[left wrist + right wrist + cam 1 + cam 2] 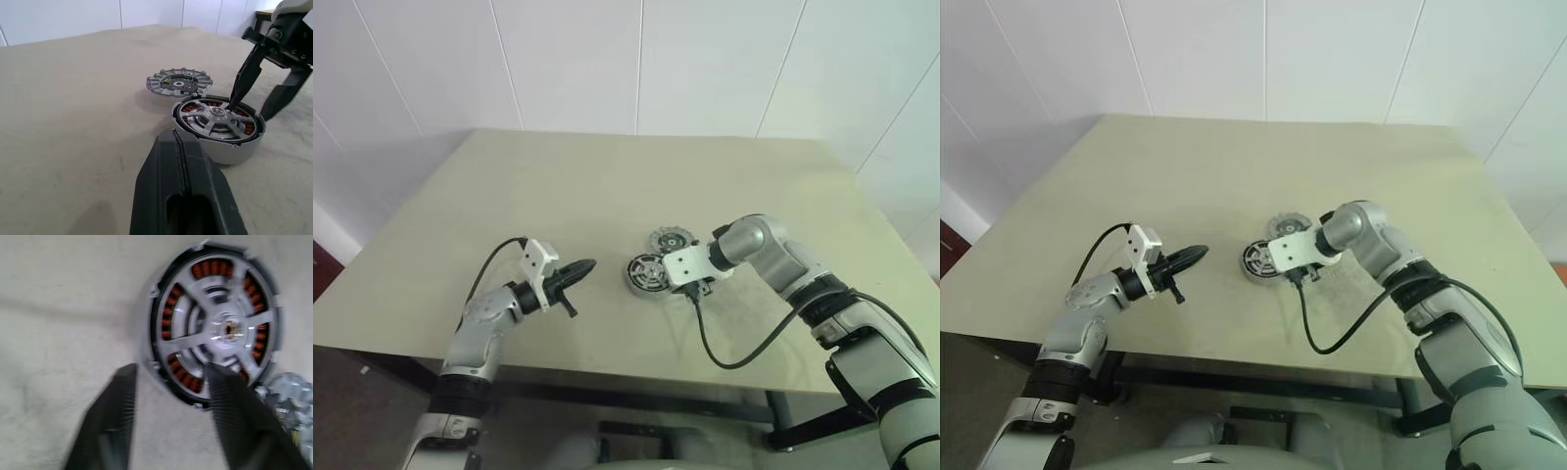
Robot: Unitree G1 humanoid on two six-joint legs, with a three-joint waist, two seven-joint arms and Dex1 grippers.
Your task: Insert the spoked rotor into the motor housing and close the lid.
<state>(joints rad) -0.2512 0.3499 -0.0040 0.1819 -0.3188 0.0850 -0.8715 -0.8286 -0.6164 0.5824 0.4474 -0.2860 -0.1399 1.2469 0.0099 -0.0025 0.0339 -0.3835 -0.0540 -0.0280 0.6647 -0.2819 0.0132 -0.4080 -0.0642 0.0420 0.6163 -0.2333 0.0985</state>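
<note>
Rotor point(218, 119) seated in housing point(230, 151); right fingers point(247, 78) parted astride its rim could dislodge it, left fingers point(183, 196) clenched, empty.

Soft even light; wrist view perhaps motion-blurred.

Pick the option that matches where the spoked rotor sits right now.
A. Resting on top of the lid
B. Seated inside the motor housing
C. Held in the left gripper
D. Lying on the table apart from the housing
B: the spoked rotor sits inside the motor housing, copper windings showing between its spokes, while the lid lies beside them on the table.
</note>
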